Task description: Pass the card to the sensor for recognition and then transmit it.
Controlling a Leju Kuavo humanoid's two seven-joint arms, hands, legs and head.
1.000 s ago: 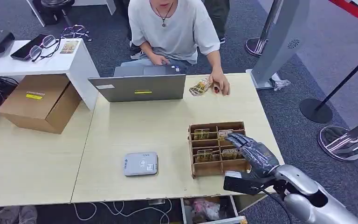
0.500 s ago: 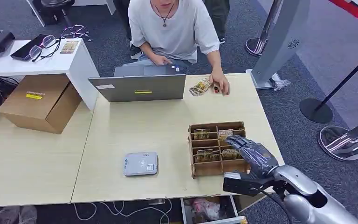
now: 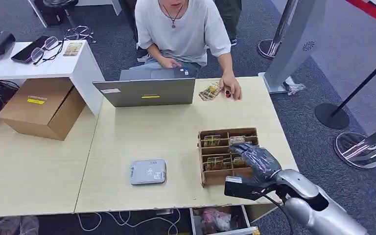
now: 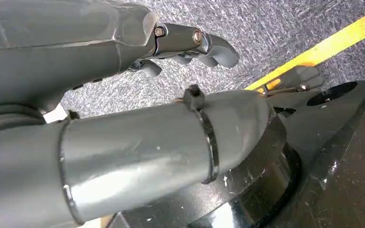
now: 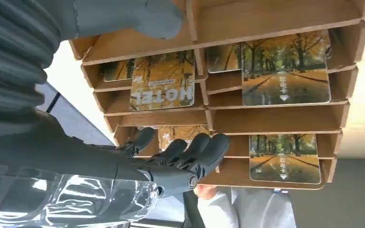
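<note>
Your right hand (image 3: 252, 159) sits over the right side of the wooden card rack (image 3: 215, 178), fingers (image 5: 204, 147) close together and reaching down at one of the slots; nothing gripped, so it's open. In the right wrist view the fingertips are right at a card (image 5: 183, 133) in a slot on the hand's side of the rack, mostly hidden behind them, can't tell if they actually touch it. Other cards stand upright in the rack's slots: a HOTEL card (image 5: 162, 80) printed with autumn trees, a tree-lined road card (image 5: 285, 71) next to it, another road card (image 5: 285, 159) in a farther row. Your left hand (image 4: 190, 45) hangs over grey carpet in the left wrist view, fingers only slightly bent, nothing in them, so open. Rack sits on the light wooden table (image 3: 147, 132), toward its right edge. The sensor (image 3: 148, 172), a flat grey card reader, lies on the table to the left of the rack, well apart from it. Across the table a person (image 3: 178, 24) in a white t-shirt sits behind a grey laptop (image 3: 144, 90), with one hand (image 3: 230, 88) resting on the table just beside a small stack of loose cards (image 3: 209, 91). A cardboard box (image 3: 41, 106) sits at the far left.
</note>
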